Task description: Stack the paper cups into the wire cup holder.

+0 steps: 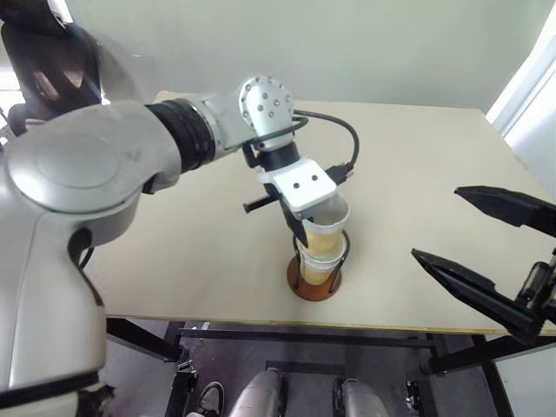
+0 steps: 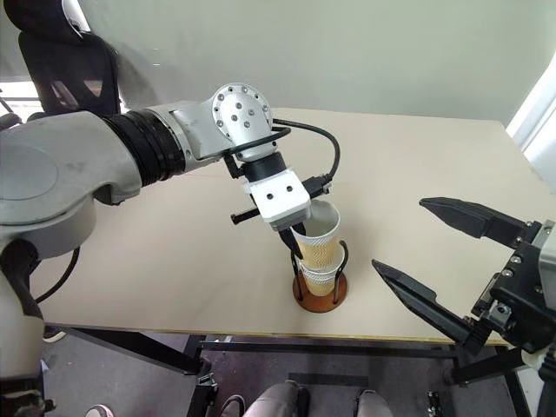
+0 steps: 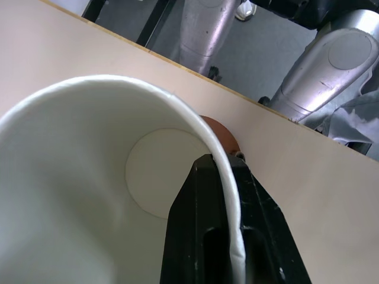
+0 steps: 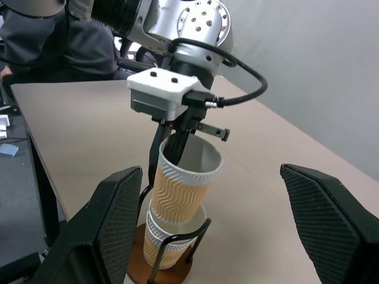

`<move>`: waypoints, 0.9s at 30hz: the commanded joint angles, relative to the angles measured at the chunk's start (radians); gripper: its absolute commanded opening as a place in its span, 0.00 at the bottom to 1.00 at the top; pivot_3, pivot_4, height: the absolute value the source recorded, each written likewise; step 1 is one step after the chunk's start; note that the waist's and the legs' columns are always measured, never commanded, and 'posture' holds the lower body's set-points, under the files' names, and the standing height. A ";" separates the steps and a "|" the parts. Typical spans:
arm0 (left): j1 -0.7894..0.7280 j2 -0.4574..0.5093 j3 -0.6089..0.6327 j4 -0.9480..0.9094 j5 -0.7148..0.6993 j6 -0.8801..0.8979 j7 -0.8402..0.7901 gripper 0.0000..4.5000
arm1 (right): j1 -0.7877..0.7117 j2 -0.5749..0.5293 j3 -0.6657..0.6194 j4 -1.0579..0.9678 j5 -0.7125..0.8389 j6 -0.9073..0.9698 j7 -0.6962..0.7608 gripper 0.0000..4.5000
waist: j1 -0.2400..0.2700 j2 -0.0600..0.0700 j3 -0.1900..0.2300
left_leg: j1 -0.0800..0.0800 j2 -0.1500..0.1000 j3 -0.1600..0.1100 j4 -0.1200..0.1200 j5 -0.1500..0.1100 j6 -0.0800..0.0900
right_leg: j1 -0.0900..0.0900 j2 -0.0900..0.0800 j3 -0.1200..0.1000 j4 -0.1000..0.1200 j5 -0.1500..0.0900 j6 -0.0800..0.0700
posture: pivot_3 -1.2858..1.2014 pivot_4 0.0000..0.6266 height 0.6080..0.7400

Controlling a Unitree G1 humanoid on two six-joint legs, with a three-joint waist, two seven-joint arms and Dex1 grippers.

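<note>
My left gripper point(image 1: 300, 233) points steeply down and is shut on the rim of a tan-yellow paper cup point(image 1: 326, 230), one finger inside the white wall point(image 3: 89, 177) and one outside. That cup hangs tilted, its bottom partly nested in another paper cup point(image 4: 163, 248). The lower cup stands in the wire cup holder point(image 1: 314, 287), between the black wire loops on the reddish-brown disc base. My right gripper point(image 1: 436, 222) is off to the right of the holder, open and apart from it, with nothing between its fingers.
The holder stands close to the front edge of the beige table point(image 1: 417, 156). A black chair point(image 1: 52, 69) is behind the table at the far left.
</note>
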State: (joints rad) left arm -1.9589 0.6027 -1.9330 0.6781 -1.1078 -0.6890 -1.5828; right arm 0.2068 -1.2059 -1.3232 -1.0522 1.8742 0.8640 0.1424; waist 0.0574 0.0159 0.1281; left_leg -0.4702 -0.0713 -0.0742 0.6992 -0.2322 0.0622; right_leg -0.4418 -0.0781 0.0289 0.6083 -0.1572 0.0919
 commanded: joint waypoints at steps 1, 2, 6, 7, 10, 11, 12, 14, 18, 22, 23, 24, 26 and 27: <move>-0.005 -0.003 0.036 0.014 -0.015 0.009 -0.032 0.01 | -0.017 -0.018 -0.004 0.005 0.032 -0.001 -0.027 0.85 | 0.000 0.000 0.000 | 0.000 0.000 0.000 0.000 0.000 0.000 | 0.000 0.000 0.000 0.000 0.000 0.000 | 0.52 0.24 1.00; -0.005 -0.004 0.035 0.015 -0.013 0.007 -0.032 0.01 | -0.021 -0.021 -0.005 0.005 0.040 0.001 -0.033 0.85 | 0.000 0.000 0.000 | 0.000 0.000 0.000 0.000 0.000 0.000 | 0.000 0.000 0.000 0.000 0.000 0.000 | 0.52 0.24 1.00; -0.005 -0.009 0.036 0.020 -0.011 0.021 -0.032 0.01 | -0.035 -0.027 -0.011 0.005 0.070 0.014 -0.058 0.85 | 0.000 0.000 0.000 | 0.000 0.000 0.000 0.000 0.000 0.000 | 0.000 0.000 0.000 0.000 0.000 0.000 | 0.52 0.24 1.00; -0.004 -0.010 0.038 0.022 -0.011 0.025 -0.032 0.01 | -0.039 -0.028 -0.011 0.005 0.077 0.018 -0.063 0.85 | 0.000 0.000 0.000 | 0.000 0.000 0.000 0.000 0.000 0.000 | 0.000 0.000 0.000 0.000 0.000 0.000 | 0.52 0.24 1.00; 0.001 -0.020 0.049 0.035 -0.007 0.032 -0.032 0.05 | -0.051 -0.032 -0.006 0.005 0.089 0.025 -0.080 0.85 | 0.000 0.000 0.000 | 0.000 0.000 0.000 0.000 0.000 0.000 | 0.000 0.000 0.000 0.000 0.000 0.000 | 0.52 0.24 1.00; 0.002 -0.022 0.053 0.038 -0.006 0.035 -0.032 0.10 | -0.054 -0.032 -0.003 0.005 0.090 0.026 -0.084 0.85 | 0.000 0.000 0.000 | 0.000 0.000 0.000 0.000 0.000 0.000 | 0.000 0.000 0.000 0.000 0.000 0.000 | 0.52 0.24 1.00; 0.005 -0.023 0.057 0.042 -0.004 0.036 -0.032 0.15 | -0.058 -0.033 0.001 0.005 0.091 0.028 -0.087 0.85 | 0.000 0.000 0.000 | 0.000 0.000 0.000 0.000 0.000 0.000 | 0.000 0.000 0.000 0.000 0.000 0.000 | 0.52 0.24 1.00; 0.008 -0.024 0.061 0.045 0.001 0.035 -0.032 0.29 | -0.065 -0.035 0.007 0.005 0.094 0.030 -0.095 0.85 | 0.000 0.000 0.000 | 0.000 0.000 0.000 0.000 -0.001 0.000 | 0.000 0.000 0.000 0.000 0.000 0.000 | 0.52 0.24 1.00; 0.015 -0.026 0.067 0.056 0.012 0.026 -0.032 0.59 | -0.079 -0.034 0.021 0.005 0.093 0.037 -0.101 0.85 | 0.000 0.000 0.000 | 0.000 0.000 0.000 0.000 -0.001 0.000 | 0.000 0.000 0.000 0.000 0.000 0.000 | 0.52 0.24 1.00; 0.022 -0.026 0.074 0.071 0.023 0.006 -0.032 0.74 | -0.089 -0.032 0.040 0.005 0.082 0.038 -0.101 0.85 | 0.000 0.000 0.000 | 0.000 0.000 0.000 0.000 -0.001 0.000 | 0.000 0.000 0.000 0.000 0.000 0.000 | 0.52 0.24 1.00; 0.029 -0.028 0.104 0.081 0.014 0.022 -0.032 0.74 | -0.091 -0.031 0.047 0.005 0.076 0.037 -0.100 0.85 | 0.000 0.000 0.000 | 0.000 0.000 0.000 0.000 -0.001 0.000 | 0.000 0.000 0.000 0.000 0.000 0.000 | 0.52 0.24 1.00; 0.037 -0.030 0.137 0.092 0.004 0.040 -0.032 0.74 | -0.093 -0.028 0.052 0.005 0.071 0.038 -0.097 0.85 | 0.000 0.000 0.000 | 0.000 0.000 0.000 0.000 -0.001 0.000 | 0.000 0.000 0.000 0.000 0.000 0.000 | 0.52 0.24 1.00; 0.055 -0.030 0.212 0.111 -0.013 0.086 -0.032 0.74 | -0.097 -0.024 0.067 0.005 0.059 0.034 -0.089 0.85 | 0.000 0.000 0.000 | -0.001 0.000 0.000 0.000 -0.001 0.000 | -0.001 0.000 0.000 0.000 0.000 0.001 | 0.52 0.24 1.00; 0.068 -0.028 0.263 0.126 -0.022 0.119 -0.032 0.74 | -0.099 -0.021 0.081 0.005 0.046 0.031 -0.082 0.85 | 0.000 0.000 0.000 | -0.001 0.000 0.000 0.000 -0.001 0.000 | -0.001 0.000 0.000 0.000 0.000 0.001 | 0.52 0.24 1.00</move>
State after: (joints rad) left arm -1.8839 0.5717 -1.7612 0.7675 -1.1025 -0.6108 -1.5853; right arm 0.1180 -1.2293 -1.2456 -1.0536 1.9452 0.9081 0.0525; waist 0.0578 0.0159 0.1281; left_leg -0.4710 -0.0712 -0.0745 0.6991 -0.2329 0.0618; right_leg -0.4426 -0.0780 0.0286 0.6076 -0.1575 0.0927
